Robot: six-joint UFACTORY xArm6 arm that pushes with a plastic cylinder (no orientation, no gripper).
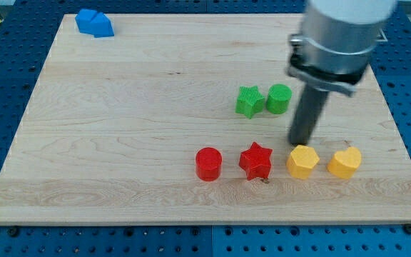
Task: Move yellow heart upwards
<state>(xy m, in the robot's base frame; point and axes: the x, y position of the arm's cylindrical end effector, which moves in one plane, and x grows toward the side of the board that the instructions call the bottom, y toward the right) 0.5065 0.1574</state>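
Observation:
The yellow heart [344, 163] lies near the view's lower right on the wooden board [120, 143]. A yellow hexagon [302, 161] sits just to its left. My tip [300, 143] is just above the yellow hexagon, up and to the left of the yellow heart, apart from the heart. The arm's grey body [341, 36] hangs over the view's upper right.
A red star [255, 160] and a red cylinder [208, 164] lie left of the yellow hexagon. A green star [250, 101] and a green cylinder [278, 98] sit above them. A blue block [94, 23] is at the top left corner.

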